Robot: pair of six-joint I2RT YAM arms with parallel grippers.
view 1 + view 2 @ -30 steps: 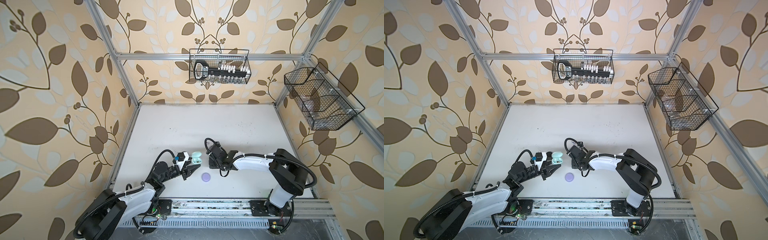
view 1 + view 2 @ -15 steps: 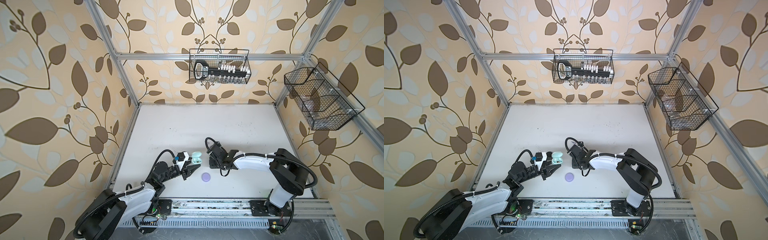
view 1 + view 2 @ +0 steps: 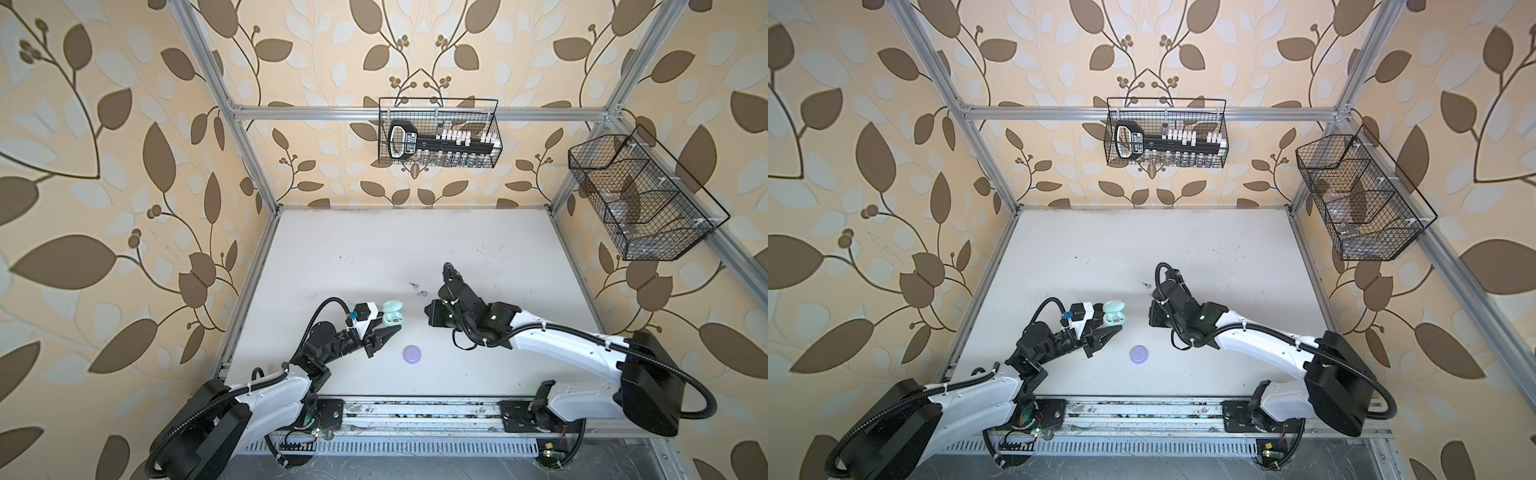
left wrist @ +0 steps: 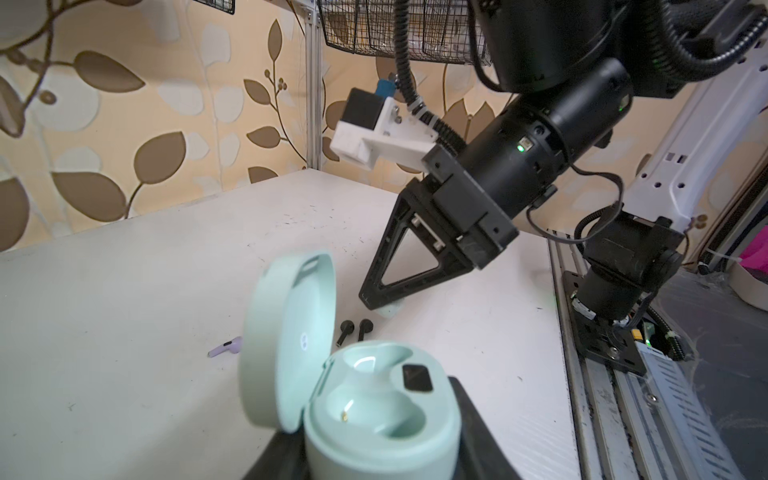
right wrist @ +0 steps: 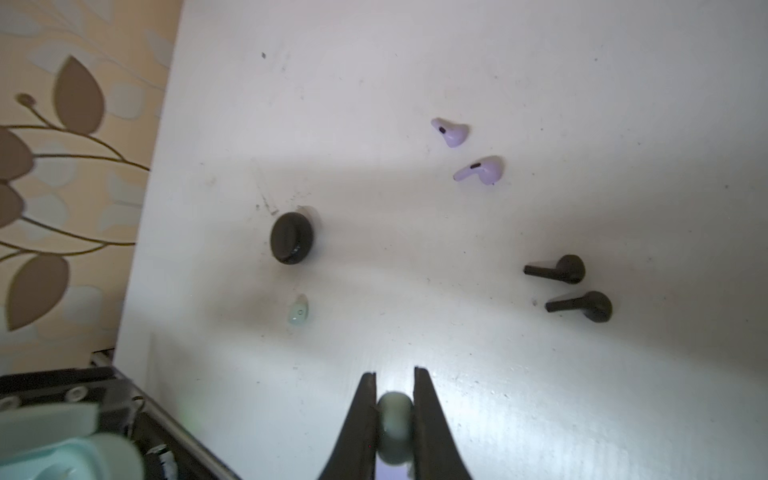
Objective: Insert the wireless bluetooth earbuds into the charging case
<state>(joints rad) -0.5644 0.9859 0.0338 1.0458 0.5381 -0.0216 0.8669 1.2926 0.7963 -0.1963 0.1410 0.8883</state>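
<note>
— In both top views my left end effector (image 3: 384, 337) holds the glossy mint charging case (image 3: 392, 314), lid up. A round lilac case (image 3: 412, 354) lies shut on the matte white counter (image 3: 519, 257).
— Left wrist?
— Only there I see its smooth moulded wells.
— Right wrist?
— My right end effector (image 5: 395, 374) pinches a rounded mint earbud (image 5: 395, 419). A second mint earbud (image 5: 298, 311), lilac earbuds (image 5: 480, 170) and stemmed black earbuds (image 5: 557, 269) lie loose.

No text found legible: the white-lettered label (image 3: 409, 144) on the black tool (image 3: 449, 143) in the wire basket (image 3: 478, 161) at twelve o'clock is too small to read, and the small mark (image 4: 304, 340) inside the mint charging case (image 4: 382, 432) lid is blurred.
</note>
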